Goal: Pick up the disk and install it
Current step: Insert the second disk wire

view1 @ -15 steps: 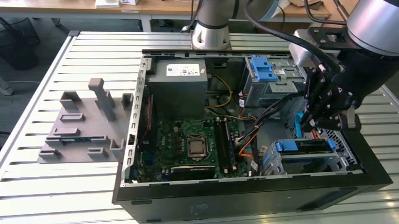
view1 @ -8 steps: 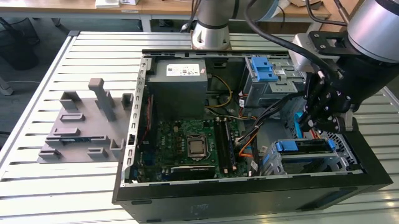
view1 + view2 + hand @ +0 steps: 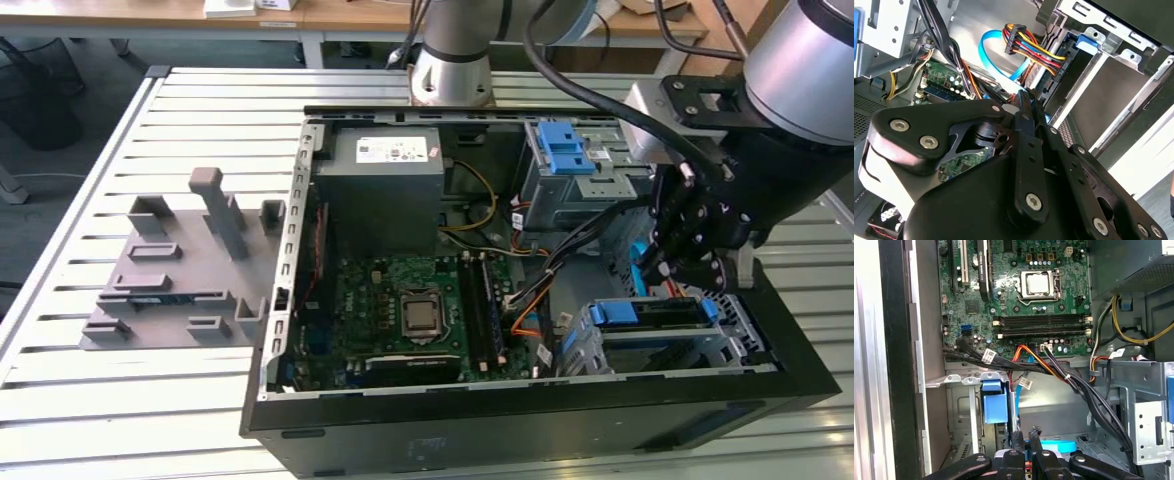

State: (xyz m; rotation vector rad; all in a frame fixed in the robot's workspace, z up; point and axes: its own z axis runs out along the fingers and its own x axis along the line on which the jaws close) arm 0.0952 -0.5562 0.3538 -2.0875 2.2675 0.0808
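The disk (image 3: 654,313) lies edge-on in the lower grey drive bay (image 3: 727,345) of the open computer case, at the exterior view's right; its blue carrier tab (image 3: 994,407) faces the motherboard. My black gripper (image 3: 678,285) hangs just above that bay, tips pointing down into the case. In the first wrist view the gripper (image 3: 1025,437) has its two fingers close together, shut, with nothing between them. In the second wrist view the gripper (image 3: 1024,97) points toward a bundle of coloured cables (image 3: 1029,50).
A light-blue data cable (image 3: 1054,445) and black cable bundles (image 3: 1079,385) run beside the gripper. An upper drive bay with a blue latch (image 3: 561,150) and the power-supply box (image 3: 387,170) stand at the case's back. A grey fixture (image 3: 174,270) lies on the slatted table (image 3: 200,400) at the exterior view's left.
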